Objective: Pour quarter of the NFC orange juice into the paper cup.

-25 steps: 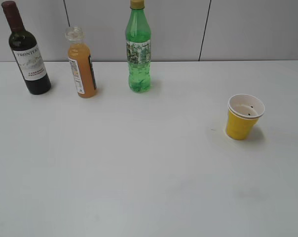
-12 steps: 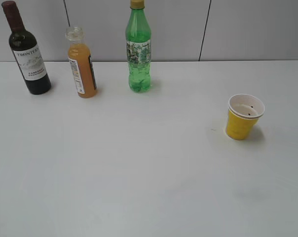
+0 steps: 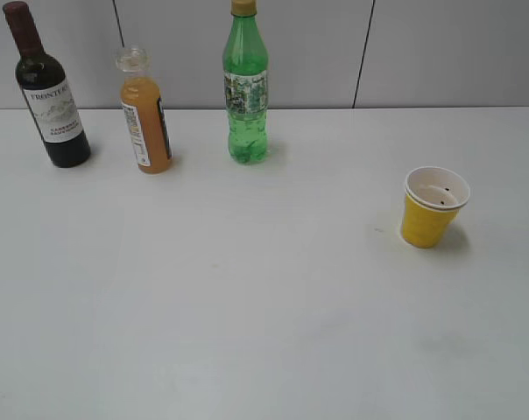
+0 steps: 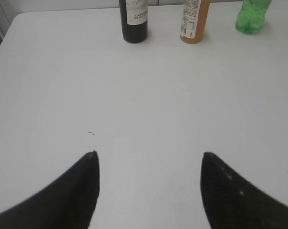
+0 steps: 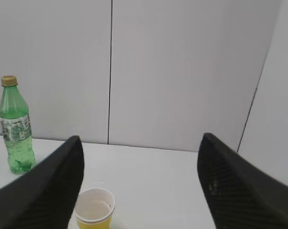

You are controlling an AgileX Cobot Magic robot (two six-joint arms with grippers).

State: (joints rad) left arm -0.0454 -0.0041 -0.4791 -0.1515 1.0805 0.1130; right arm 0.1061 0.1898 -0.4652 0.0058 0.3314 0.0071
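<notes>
Above the table (image 4: 144,109), left tool (image 4: 149,157) and right tool (image 5: 140,143), both wide open, empty.

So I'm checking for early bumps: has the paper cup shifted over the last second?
No. The paper cup sits at the same spot relative to the green bottle and the wall seam behind.

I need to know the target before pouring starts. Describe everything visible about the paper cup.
The paper cup is small and tapered, yellow outside and white inside, with a white rolled rim and a few tiny dark specks within. It looks empty. It stands open end up on the white table, alone toward the right side, well apart from the three bottles. Nothing touches it but the table; neither gripper is near it in the exterior view.
</notes>
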